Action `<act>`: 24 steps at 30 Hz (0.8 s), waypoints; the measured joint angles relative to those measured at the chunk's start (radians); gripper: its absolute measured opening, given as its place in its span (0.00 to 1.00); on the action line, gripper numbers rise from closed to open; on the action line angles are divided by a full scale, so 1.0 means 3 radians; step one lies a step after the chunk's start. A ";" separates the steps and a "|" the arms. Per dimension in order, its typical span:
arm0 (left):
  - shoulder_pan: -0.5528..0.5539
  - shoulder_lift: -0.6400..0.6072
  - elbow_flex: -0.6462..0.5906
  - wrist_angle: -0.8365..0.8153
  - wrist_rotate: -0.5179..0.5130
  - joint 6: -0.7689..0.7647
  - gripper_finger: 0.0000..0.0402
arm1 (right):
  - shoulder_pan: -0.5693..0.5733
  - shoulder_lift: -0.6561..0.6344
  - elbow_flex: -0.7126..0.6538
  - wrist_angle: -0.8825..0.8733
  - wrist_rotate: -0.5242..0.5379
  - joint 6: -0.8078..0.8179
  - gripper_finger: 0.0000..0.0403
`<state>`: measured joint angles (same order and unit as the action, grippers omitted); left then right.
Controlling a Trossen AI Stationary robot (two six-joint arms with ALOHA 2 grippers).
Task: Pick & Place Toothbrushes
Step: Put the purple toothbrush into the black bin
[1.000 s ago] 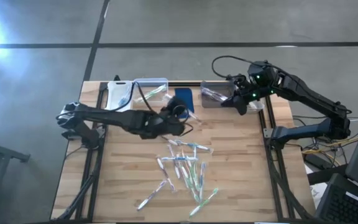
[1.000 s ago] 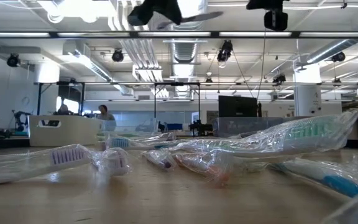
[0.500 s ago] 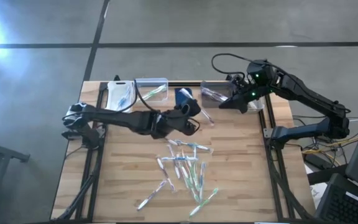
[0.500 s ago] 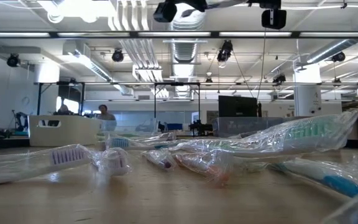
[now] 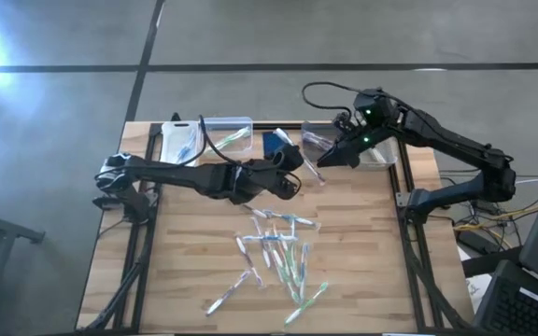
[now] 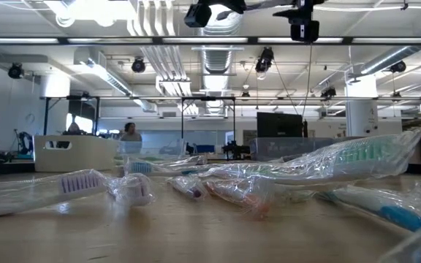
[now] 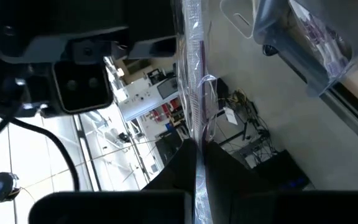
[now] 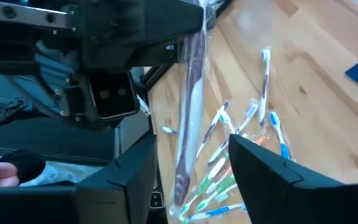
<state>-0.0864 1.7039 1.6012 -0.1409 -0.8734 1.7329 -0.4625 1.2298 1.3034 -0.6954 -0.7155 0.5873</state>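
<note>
**Wrapped toothbrush held up between the two grippers**

My left gripper (image 5: 299, 174) is clamped on one wrapped toothbrush (image 8: 190, 106), pinching it low on the handle so that most of its length stands out beyond the fingers. My right gripper (image 5: 323, 161) sits just beside it with its fingers (image 8: 260, 168) spread wide, one on each side of the wrapped stick and not touching it, as far as I can tell.

The rest of the toothbrushes (image 5: 278, 254) lie scattered on the table (image 5: 362, 271), below and in front of the left gripper and well apart from both tools. A few more already sit in the clear bin (image 5: 367, 154) just behind the right gripper.

I judge the thing light and stiff enough along the handle, but the loose crinkly film around it looks slippery and will shift under the pads. If I take it with the right gripper, I would close on the handle itself near mid-length, clear of the bristle end and of the empty wrapper tail, and square to the stick.

I can read no brand, label or writing on the wrapper or the bins.
</note>
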 joint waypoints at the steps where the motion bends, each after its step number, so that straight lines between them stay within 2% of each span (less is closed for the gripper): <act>1: 0.0001 0.0000 0.0000 0.0000 0.0001 0.0004 0.04 | 0.0000 0.0032 0.0004 0.0003 -0.0009 0.0000 0.49; 8: 0.0009 0.0000 0.0000 0.0000 0.0004 0.0002 0.04 | 0.0039 0.0240 0.0039 0.0245 -0.0252 0.0042 0.55; 13: 0.0023 0.0000 0.0000 -0.0001 0.0003 0.0002 0.04 | 0.0072 0.0373 0.0090 0.0257 -0.0263 0.0024 0.53; 18: 0.0024 0.0000 -0.0001 -0.0003 0.0004 0.0001 0.04 | 0.0072 0.0425 0.0119 0.0282 -0.0263 0.0016 0.44; 24: 0.0024 0.0000 -0.0001 -0.0003 0.0004 0.0000 0.04 | 0.0072 0.0412 0.0118 0.0275 -0.0261 0.0015 0.25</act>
<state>-0.0792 1.7039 1.6009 -0.1417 -0.8722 1.7329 -0.4408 1.3533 1.3388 -0.6128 -0.7938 0.5919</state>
